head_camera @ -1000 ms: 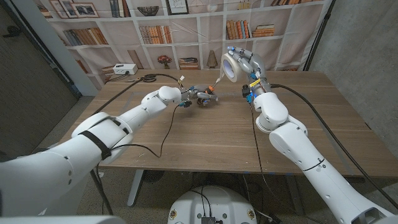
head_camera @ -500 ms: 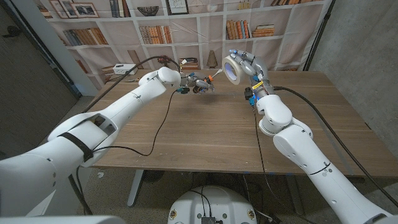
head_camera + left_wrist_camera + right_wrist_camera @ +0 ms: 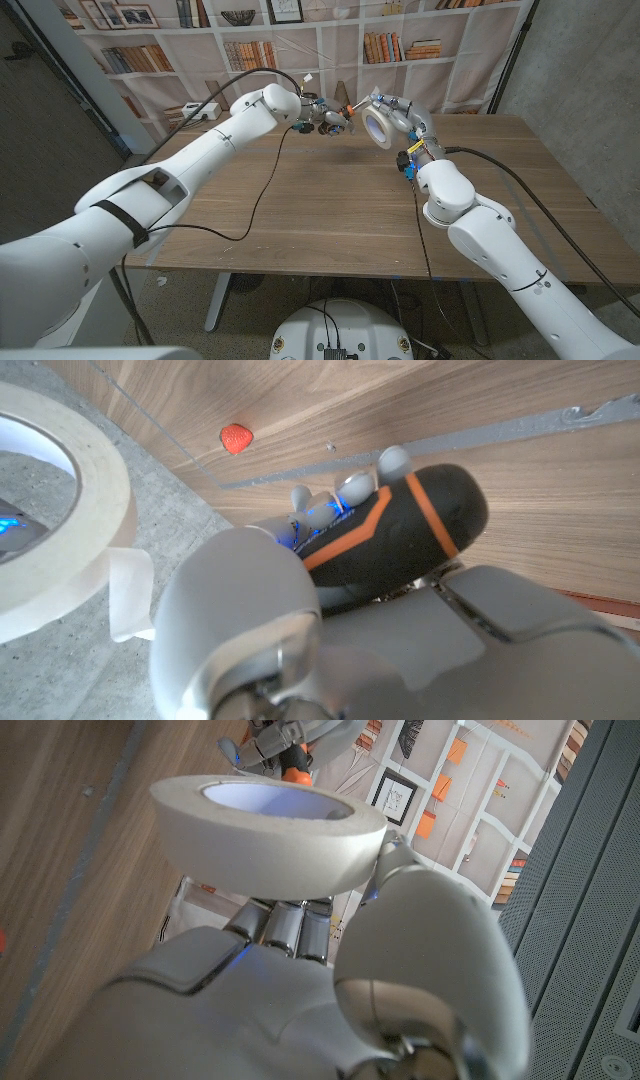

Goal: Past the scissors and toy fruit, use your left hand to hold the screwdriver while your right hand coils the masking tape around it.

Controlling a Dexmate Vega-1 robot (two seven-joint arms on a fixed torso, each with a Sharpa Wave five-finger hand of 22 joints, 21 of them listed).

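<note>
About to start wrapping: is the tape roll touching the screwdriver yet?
Cannot tell. In the head view the masking tape roll sits right beside the screwdriver, with no plain gap or contact.

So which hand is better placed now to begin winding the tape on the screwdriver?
The right hand. It already holds the masking tape roll in the air, close beside the screwdriver, with the tape end stuck to its shaft. The left hand is occupied gripping the screwdriver's black and orange handle, so it probably should only keep it steady.

Wooden table (image 3: 330, 215); bookshelf backdrop (image 3: 250, 50) behind w/ books; white box (image 3: 200, 112) at table's far left.
</note>
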